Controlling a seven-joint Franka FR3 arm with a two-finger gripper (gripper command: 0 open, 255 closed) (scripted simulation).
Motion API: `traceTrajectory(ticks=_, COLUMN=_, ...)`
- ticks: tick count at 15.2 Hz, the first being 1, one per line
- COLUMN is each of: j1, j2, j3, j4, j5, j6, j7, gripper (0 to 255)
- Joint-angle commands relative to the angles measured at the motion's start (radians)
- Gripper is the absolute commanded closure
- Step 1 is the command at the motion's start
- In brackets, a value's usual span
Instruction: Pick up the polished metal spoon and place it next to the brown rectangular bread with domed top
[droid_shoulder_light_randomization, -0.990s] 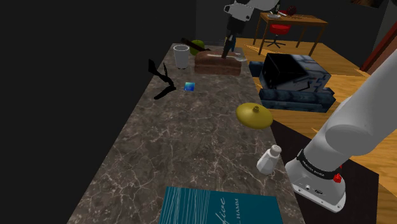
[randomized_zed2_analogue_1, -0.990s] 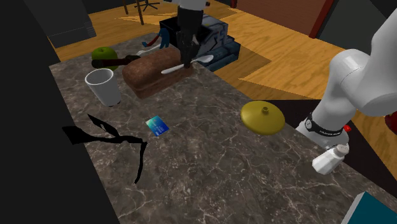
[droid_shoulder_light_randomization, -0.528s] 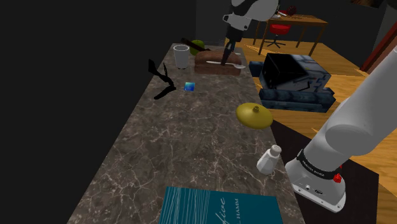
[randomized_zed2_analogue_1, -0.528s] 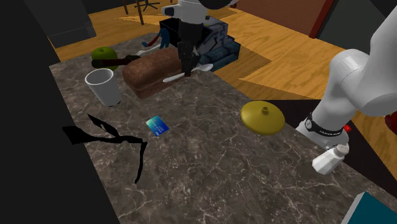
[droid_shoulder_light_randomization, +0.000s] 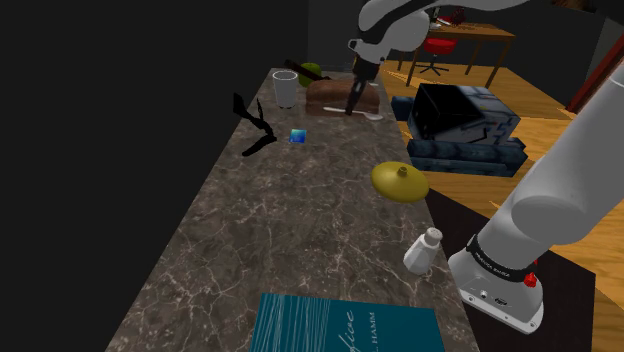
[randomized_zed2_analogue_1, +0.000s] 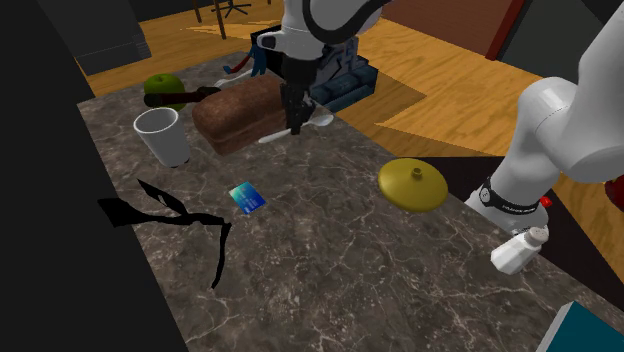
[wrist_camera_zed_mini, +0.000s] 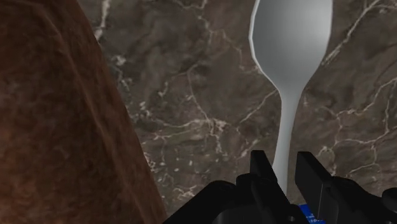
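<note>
Spoon (wrist_camera_zed_mini: 289, 38) within hand (wrist_camera_zed_mini: 284, 162), beside bread (wrist_camera_zed_mini: 57, 127)

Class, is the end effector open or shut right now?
Shut: the end effector clasps the pale spoon by its thin handle between both fingers.

- Spoon (wrist_camera_zed_mini: 289, 76): bowl tip was cut off by the wrist view's edge; handle end was hidden within the gripper (wrist_camera_zed_mini: 284, 167).
- Bread (wrist_camera_zed_mini: 57, 127): was cropped by the wrist view's edges, one brown flank in frame.
- Teal book (droid_shoulder_light_randomization: 345, 325): near side was cut by the shoulder view's bottom edge; cover lettering was unreadable.
- Green item (droid_shoulder_light_randomization: 311, 69): was too small to identify.
</note>
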Motion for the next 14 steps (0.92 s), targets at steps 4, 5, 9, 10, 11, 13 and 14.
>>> traceTrajectory(ticks=4, j1=0.001, j2=0.031, j3=0.001, j4=-0.032, j5=0.022, j6=0.06, j7=-0.027, gripper=255)
traceTrajectory(ticks=5, j1=0.001, j2=0.038, j3=0.001, j4=-0.038, j5=0.027, j6=0.072, j7=-0.033, gripper=255)
traceTrajectory(ticks=9, j1=0.001, j2=0.068, j3=0.003, j4=-0.059, j5=0.049, j6=0.119, j7=-0.056, gripper=255)
traceTrajectory(ticks=10, j1=0.001, j2=0.076, j3=0.004, j4=-0.064, j5=0.055, j6=0.131, j7=-0.063, gripper=255)
traceTrajectory(ticks=11, j1=0.001, j2=0.09, j3=0.006, j4=-0.071, j5=0.065, j6=0.149, j7=-0.073, gripper=255)
traceTrajectory(ticks=13, j1=0.001, j2=0.089, j3=0.006, j4=-0.071, j5=0.065, j6=0.149, j7=-0.073, gripper=255)
traceTrajectory(ticks=14, j1=0.001, j2=0.09, j3=0.006, j4=-0.071, j5=0.065, j6=0.149, j7=-0.073, gripper=255)
